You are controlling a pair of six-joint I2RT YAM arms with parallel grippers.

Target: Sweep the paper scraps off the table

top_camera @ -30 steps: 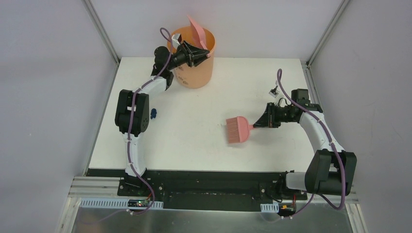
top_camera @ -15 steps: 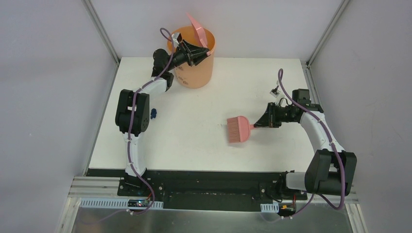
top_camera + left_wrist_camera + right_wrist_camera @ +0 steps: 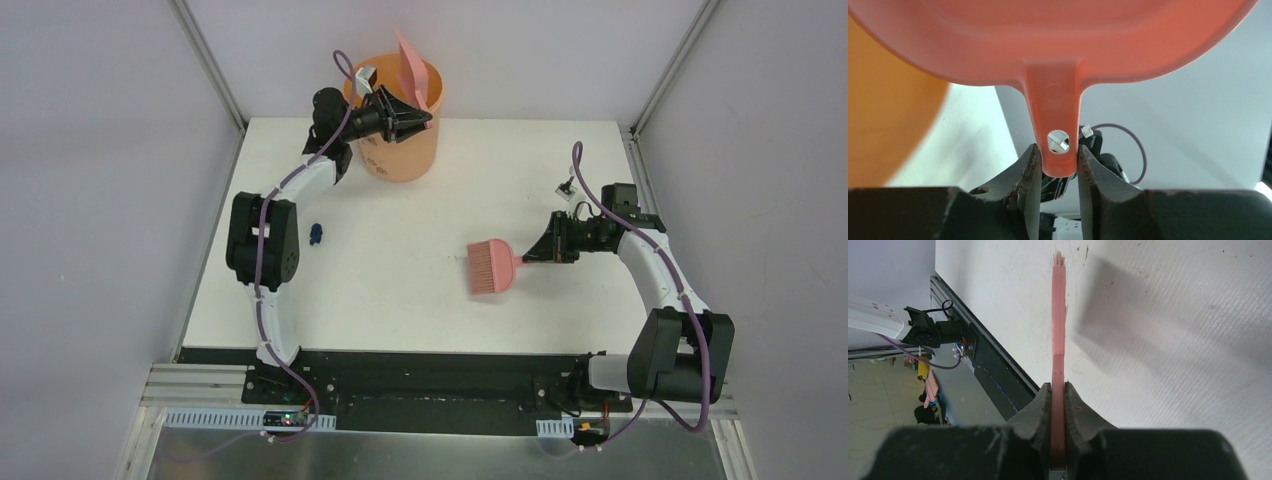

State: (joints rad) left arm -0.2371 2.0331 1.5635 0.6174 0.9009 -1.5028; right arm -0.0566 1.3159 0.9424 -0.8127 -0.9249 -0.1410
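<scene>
Gripping the handle of a pink dustpan (image 3: 411, 62), the left gripper (image 3: 418, 118) reaches over the rim of an orange bucket (image 3: 405, 155) at the far left of the table (image 3: 400, 300). Its jaws are closed narrowly on the end of the handle, as the left wrist view shows, and the pan is tipped up on edge above the bucket's mouth. The right gripper (image 3: 532, 256) sits low over the right half of the table, jaws pressed tight on the thin handle of a pink hand brush (image 3: 488, 268). The bristle head points left toward the table's middle, on or just above the surface; the right wrist view sees the brush edge-on, casting a shadow on the white top. One paper scrap (image 3: 316, 234), small and dark blue, lies on the table near its left edge, just beside the elbow of the left arm (image 3: 262, 240) and well apart from both brush and bucket. Whether any scraps lie inside the bucket or pan cannot be told
</scene>
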